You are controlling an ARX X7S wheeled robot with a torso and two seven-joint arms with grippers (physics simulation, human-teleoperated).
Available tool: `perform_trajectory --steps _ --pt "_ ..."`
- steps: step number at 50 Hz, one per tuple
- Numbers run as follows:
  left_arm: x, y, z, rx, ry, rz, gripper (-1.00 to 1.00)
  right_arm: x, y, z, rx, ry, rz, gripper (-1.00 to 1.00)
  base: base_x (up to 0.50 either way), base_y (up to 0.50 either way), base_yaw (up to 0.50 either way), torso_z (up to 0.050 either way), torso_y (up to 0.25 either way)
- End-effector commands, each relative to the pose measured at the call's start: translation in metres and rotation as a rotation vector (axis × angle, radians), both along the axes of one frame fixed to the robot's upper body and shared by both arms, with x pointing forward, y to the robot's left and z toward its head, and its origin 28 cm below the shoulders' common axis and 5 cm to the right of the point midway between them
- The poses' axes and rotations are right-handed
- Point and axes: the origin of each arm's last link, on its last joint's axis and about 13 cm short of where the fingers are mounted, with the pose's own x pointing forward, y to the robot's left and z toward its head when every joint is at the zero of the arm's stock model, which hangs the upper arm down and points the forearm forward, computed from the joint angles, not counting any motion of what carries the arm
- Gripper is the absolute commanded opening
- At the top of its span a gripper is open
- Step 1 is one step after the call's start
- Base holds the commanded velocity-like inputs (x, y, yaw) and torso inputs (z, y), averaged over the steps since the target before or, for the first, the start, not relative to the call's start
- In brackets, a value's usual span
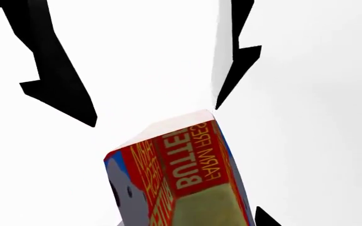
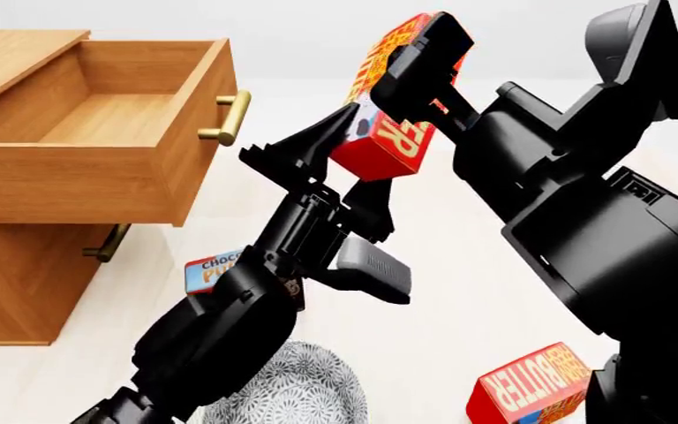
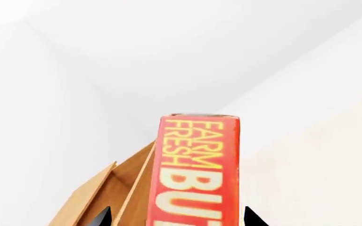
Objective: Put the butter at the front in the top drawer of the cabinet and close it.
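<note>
Red butter [image 2: 388, 141] held aloft, upper centre, clamped by left end effector [image 2: 416, 66]; right end effector [image 2: 315, 146] spread wide. Drawer [image 2: 103, 168] open, empty; placing, closing remain.

Orange-brown wooden cabinet [image 2: 15, 291] at left, top drawer [image 2: 92, 168] pulled out. Red butter carton [image 2: 388, 141] held aloft to its right; second red carton [image 2: 530, 387] on surface, front right.

Right gripper [image 2: 416, 66] raised with fingers spread; left gripper [image 2: 315, 146] clamped beneath.
</note>
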Motion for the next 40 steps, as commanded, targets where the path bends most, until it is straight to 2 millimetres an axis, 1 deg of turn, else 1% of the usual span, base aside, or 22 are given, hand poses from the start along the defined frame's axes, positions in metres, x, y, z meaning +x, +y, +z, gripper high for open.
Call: perform_trajectory --steps 1,12,19,27,34,40 --pt "0.009 0.005 0.006 -0.041 -0.015 0.02 -1.0 -0.003 -0.002 0.001 -0.006 -0.01 -0.008 1.0 0.0 0.0 0.0 0.0 0.0" --pt "0.011 0.008 0.004 -0.037 -0.01 0.035 -1.0 -0.013 -0.006 0.006 0.006 -0.041 -0.017 1.0 0.0 0.0 0.0 0.001 0.002" --pt "0.012 0.01 0.007 -0.047 -0.008 0.043 -1.0 -0.021 -0.012 0.008 0.007 -0.061 -0.041 1.0 0.0 0.0 0.0 0.0 0.001" --pt "0.012 0.014 0.011 -0.051 -0.015 0.059 -1.0 -0.028 -0.025 0.002 -0.003 -0.057 -0.111 1.0 0.0 0.0 0.0 0.001 0.0" --pt "0.01 0.014 0.012 -0.053 -0.019 0.061 -1.0 -0.033 -0.036 -0.003 -0.008 -0.05 -0.177 1.0 0.0 0.0 0.0 0.0 0.002" --pt "0.009 0.014 0.013 -0.057 -0.019 0.061 -1.0 -0.036 -0.044 -0.012 -0.037 -0.03 -0.226 1.0 0.0 0.0 0.0 0.0 0.002"
